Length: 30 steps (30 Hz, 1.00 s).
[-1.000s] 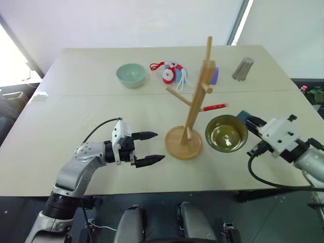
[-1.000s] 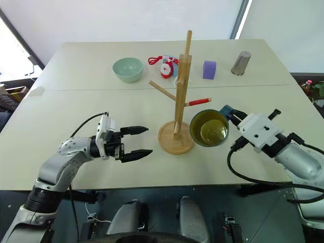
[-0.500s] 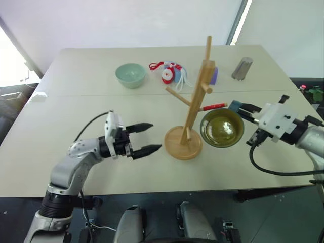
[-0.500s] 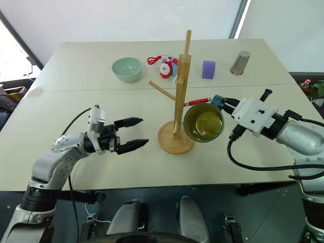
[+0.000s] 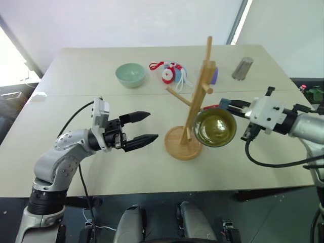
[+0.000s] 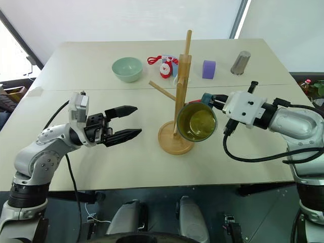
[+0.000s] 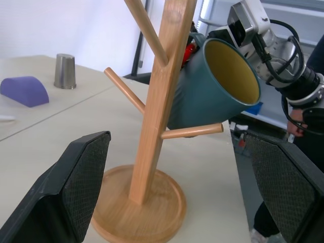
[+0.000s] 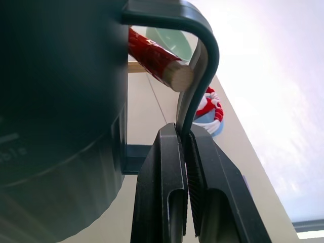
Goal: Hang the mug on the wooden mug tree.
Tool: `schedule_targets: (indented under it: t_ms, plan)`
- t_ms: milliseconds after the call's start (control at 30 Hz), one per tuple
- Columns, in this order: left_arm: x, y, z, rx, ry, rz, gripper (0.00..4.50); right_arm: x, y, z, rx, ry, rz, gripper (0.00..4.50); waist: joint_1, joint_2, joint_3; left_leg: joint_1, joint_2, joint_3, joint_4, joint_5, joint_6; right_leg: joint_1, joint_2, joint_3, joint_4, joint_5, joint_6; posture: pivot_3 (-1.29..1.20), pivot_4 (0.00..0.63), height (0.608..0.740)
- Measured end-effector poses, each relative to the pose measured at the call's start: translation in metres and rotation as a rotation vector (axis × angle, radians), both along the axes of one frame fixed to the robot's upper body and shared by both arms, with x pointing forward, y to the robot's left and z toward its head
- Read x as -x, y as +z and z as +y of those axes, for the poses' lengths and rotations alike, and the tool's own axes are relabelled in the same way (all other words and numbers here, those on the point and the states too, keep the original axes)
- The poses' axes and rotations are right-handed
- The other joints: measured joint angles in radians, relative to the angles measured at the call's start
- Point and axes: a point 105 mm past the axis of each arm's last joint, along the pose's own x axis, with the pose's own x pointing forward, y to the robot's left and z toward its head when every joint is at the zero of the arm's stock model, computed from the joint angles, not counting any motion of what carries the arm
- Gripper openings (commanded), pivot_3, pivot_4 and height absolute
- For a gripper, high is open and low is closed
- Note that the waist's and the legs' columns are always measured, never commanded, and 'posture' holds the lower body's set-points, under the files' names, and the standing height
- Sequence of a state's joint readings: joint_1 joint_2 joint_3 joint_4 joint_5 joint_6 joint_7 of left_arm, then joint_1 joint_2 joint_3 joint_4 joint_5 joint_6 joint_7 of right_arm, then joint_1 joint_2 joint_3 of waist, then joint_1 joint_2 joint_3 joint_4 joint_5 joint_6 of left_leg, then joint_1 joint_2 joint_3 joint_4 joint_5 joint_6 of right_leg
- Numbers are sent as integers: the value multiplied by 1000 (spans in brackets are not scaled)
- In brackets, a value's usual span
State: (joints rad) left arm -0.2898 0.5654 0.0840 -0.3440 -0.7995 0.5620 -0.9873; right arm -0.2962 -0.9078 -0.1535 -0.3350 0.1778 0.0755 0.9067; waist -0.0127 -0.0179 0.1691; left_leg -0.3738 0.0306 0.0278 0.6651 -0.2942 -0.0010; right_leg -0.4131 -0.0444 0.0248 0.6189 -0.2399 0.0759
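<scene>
Teal mug (image 6: 196, 122) handle in right claw (image 8: 185, 132).

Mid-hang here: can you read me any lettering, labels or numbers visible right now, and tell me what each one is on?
None can be read.
Mug, held by its handle in the right gripper: pale marks low on its dark wall in the right wrist view, too blurred and cut off to read.
Red and white item at the table's far side: a small dark mark on its white face, too small to read.
Wooden mug tree, grey metal cylinder, purple block, green bowl: no lettering visible.
</scene>
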Motion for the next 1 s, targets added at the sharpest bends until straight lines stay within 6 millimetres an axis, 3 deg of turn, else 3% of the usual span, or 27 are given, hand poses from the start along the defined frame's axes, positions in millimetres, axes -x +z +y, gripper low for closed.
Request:
schedule_targets:
  t_ms: [200, 233, 300, 400, 633, 733, 867, 1000]
  plan:
    - [2, 4, -2, 7, -6, -12, 4500, -6, -4, 2, 24, 7, 23, 26, 1, 0, 0, 0, 0, 0, 0, 0, 0, 0, 0, 0, 0, 0, 0, 0, 150, 740]
    - [2, 4, -2, 7, -4, -12, 4500, -7, -5, 3, 25, 9, 25, 655, 1, 0, 0, 0, 0, 0, 0, 0, 0, 0, 0, 0, 0, 0, 0, 0, 150, 740]
    - [2, 4, -2, 7, -2, -12, 4500, -8, -2, 4, 25, 13, 17, 1322, 1, 0, 0, 0, 0, 0, 0, 0, 0, 0, 0, 0, 0, 0, 0, 0, 150, 740]
    - [2, 4, -2, 7, 1, -12, 4500, -9, 4, 6, 31, 17, -12, 2895, 1, 0, 0, 0, 0, 0, 0, 0, 0, 0, 0, 0, 0, 0, 0, 0, 150, 740]
    - [-7, 2, 0, 33, 70, -9, 4500, -2, 13, -21, -63, -110, -8, 2895, 5, -1, 0, -1, 0, 0, 0, 0, 0, 0, -1, 0, -1, 0, 0, 0, 150, 740]
    - [-19, -11, 9, 18, 182, 19, 4500, 5, 11, -39, -310, -189, 44, 2895, 3, -1, 0, 1, 0, -1, 0, 0, 0, 2, 0, 0, -1, 0, 0, 0, 150, 740]
    - [-40, -46, 30, -14, 411, 82, 4500, 9, -31, -61, -585, -329, 163, 2895, 0, -1, 0, 1, 0, -1, 0, 0, 0, 2, 0, 0, 0, 0, 0, 0, 150, 740]
    - [-58, -62, 47, -65, 607, 48, 4500, 8, -60, -72, -723, -436, 182, 2895, 0, -1, 0, 2, 1, 0, 0, 0, 0, 2, 0, 0, 0, 0, 0, 0, 150, 740]
